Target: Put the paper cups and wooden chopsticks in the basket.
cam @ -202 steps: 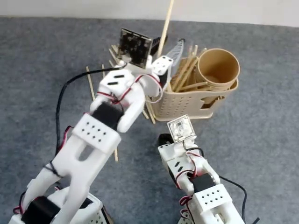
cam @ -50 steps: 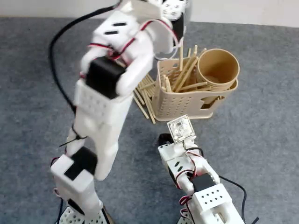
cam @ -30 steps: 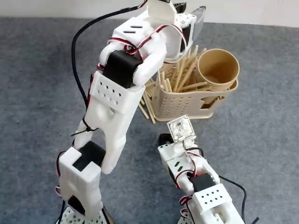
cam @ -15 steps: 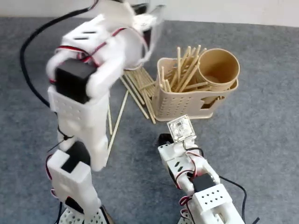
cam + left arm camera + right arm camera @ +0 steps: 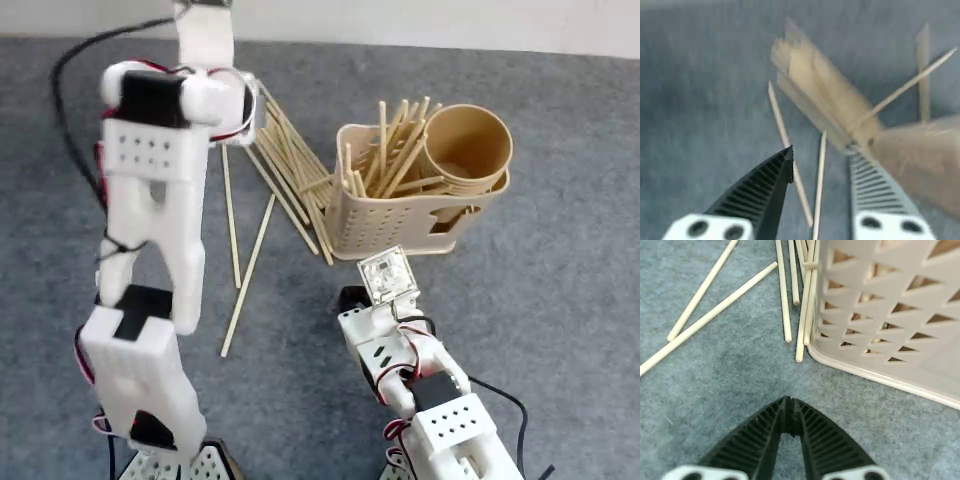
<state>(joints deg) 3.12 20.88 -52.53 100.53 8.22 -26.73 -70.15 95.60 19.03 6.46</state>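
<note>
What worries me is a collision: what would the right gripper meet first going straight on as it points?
Likely the grey carpet ahead of the shut right gripper; skimming above it, the ends of the loose wooden chopsticks beside the beige lattice plastic basket come next. Depth is unclear.

Lit evenly and softly from overhead: bright, with no glare on the grey carpet [image 5: 560, 120] and only faint, soft-edged shadows. In the high view, slightly darker under the basket [image 5: 420, 225] toward 6 o'clock, brightest on the left arm's [image 5: 150, 190] white shell at 10 o'clock. In the right wrist view, crisp throughout, with thin shade along the basket's foot at 4 o'clock. In the left wrist view, smeared across the chopsticks [image 5: 825, 95] at the centre and the basket at 4 o'clock — clearer on the left gripper's [image 5: 820, 155] fingers [image 5: 765, 185] at 6 o'clock.
</note>
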